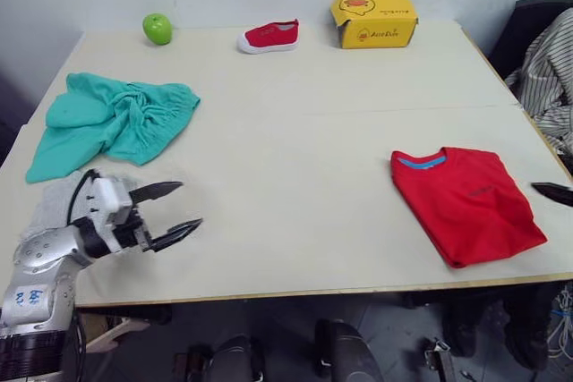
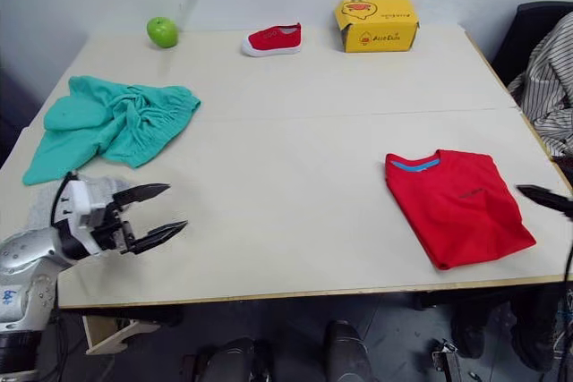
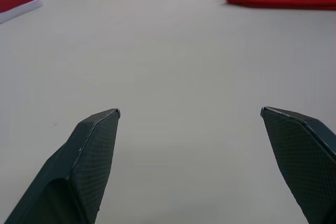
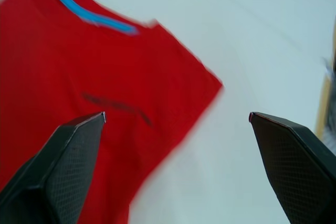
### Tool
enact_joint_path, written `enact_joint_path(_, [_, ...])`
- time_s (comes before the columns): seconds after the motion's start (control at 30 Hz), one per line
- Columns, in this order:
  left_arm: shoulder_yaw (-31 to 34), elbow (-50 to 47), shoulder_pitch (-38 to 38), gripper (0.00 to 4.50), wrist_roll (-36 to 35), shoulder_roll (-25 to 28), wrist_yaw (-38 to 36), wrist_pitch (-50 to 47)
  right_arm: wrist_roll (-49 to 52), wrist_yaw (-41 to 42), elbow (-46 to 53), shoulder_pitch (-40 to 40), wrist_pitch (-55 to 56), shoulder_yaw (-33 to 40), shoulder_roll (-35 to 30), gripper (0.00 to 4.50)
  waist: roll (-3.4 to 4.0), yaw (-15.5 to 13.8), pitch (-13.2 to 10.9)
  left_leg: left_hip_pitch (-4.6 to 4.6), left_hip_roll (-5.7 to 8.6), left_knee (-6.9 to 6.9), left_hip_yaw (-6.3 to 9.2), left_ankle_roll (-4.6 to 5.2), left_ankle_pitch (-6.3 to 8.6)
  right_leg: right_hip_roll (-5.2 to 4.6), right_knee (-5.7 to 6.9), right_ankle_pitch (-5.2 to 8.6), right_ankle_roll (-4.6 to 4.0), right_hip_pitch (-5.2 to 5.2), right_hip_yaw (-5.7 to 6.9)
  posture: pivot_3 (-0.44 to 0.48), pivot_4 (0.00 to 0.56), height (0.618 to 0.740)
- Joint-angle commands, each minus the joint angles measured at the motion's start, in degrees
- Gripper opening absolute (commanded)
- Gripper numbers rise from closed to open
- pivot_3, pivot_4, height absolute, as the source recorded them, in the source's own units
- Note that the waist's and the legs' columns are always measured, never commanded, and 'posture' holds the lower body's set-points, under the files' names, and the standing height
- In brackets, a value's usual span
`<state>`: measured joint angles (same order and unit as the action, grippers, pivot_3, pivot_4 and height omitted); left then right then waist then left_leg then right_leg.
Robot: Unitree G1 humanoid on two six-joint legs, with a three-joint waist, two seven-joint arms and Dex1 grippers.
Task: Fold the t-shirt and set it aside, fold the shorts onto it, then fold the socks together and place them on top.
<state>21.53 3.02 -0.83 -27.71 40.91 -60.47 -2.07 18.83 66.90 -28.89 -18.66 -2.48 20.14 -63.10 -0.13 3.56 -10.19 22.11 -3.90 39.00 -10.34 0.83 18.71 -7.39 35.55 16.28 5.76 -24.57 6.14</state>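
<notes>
The t-shirt [image 1: 466, 203] lies folded at four o'clock, probably set aside; both the left gripper [image 1: 172, 212] and the right gripper [image 4: 176, 116] gape wide, empty, ready for the shorts [image 1: 112, 118].

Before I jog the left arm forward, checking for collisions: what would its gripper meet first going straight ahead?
Bare table first; the left gripper is open. Farther along that line lies the folded t-shirt, though depth is hard to judge.

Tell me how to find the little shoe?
Look at the table's far edge by the wall. Between the green apple and the yellow cardboard box lies the red slip-on shoe: small, white-soled, unlike the big flat red t-shirt.
</notes>
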Motion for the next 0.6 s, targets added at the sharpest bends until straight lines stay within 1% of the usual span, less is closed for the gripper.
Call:
enact_joint_path(0.03, [5.8,2.8,3.8,4.5,0.9,1.3,1.3,3.6,4.4,-3.4,14.8,3.0,3.0,3.9,5.3,4.46,0.01,-0.4,0.0,0.03,0.02,-0.03,-0.01,0.01,0.0,-0.03,0.02,0.01,-0.01,-0.06,0.0,0.0,0.15,0.74])
enact_joint_path(0.1, [9.3,3.3,7.2,4.5,0.6,1.2,2.6,4.0,5.0,-6.5,22.6,6.6,4.3,3.5,10.7,4.46,-0.02,-0.8,0.0,0.07,0.05,-0.02,0.0,0.03,0.0,-0.07,0.04,0.02,-0.03,-0.08,0.01,0.0,0.15,0.74])
enact_joint_path(0.17, [13.0,3.2,11.5,4.5,0.4,0.7,4.1,4.2,3.4,-7.9,29.3,10.7,7.7,0.6,15.3,4.46,-0.1,-1.4,0.0,0.09,0.07,-0.01,0.09,0.08,0.01,-0.13,-0.01,0.02,-0.03,-0.04,0.06,0.0,0.15,0.74])
enact_joint_path(0.23, [16.7,2.1,15.7,4.5,-0.2,-0.7,6.4,4.0,1.1,-10.7,32.8,13.0,9.6,-2.4,19.5,4.46,-0.21,-1.8,0.0,0.09,0.08,0.0,0.12,0.14,0.09,-0.16,-0.04,0.03,-0.04,0.0,0.08,0.0,0.15,0.74])
enact_joint_path(0.3, [20.1,0.4,20.2,4.5,-0.8,-2.8,8.9,3.6,-0.5,-13.5,34.7,14.1,10.8,-4.8,23.4,4.46,-0.22,-1.8,0.0,0.08,0.13,0.03,0.11,0.22,0.16,-0.25,-0.03,0.02,-0.04,0.02,0.06,0.0,0.15,0.74])
enact_joint_path(0.43, [24.9,-2.9,27.2,4.5,-2.3,-7.1,13.8,0.9,-2.2,-15.6,35.1,14.7,12.4,-8.1,27.4,4.46,-0.29,-1.9,0.1,0.06,0.22,0.06,0.12,0.33,0.22,-0.39,0.0,-0.01,0.0,0.04,0.03,0.0,0.15,0.74])
enact_joint_path(0.53, [27.1,-5.1,29.7,4.5,-3.9,-9.3,16.7,-1.3,-2.6,-17.0,35.0,14.3,12.4,-10.0,29.3,4.46,-0.34,-1.9,0.1,0.02,0.15,0.06,0.17,0.3,0.24,-0.36,0.01,0.02,-0.05,0.04,0.05,0.0,0.15,0.74])
enact_joint_path(0.57, [27.1,-6.2,29.6,4.5,-4.3,-9.5,17.5,-2.2,-2.5,-17.1,35.0,14.1,12.3,-10.5,29.9,4.46,-0.23,-1.8,0.0,0.07,0.21,0.02,0.49,0.54,0.33,-0.67,-0.08,0.02,-0.05,0.28,0.24,0.0,0.15,0.74])
enact_joint_path(0.6, [27.0,-7.1,29.2,4.5,-4.8,-9.5,18.1,-2.9,-2.3,-17.3,35.0,13.8,12.3,-11.0,30.3,4.46,-0.13,-1.5,0.0,0.13,0.49,-0.09,1.35,0.73,0.22,-1.1,-0.29,0.06,-0.08,0.9,0.85,0.0,0.15,0.74])
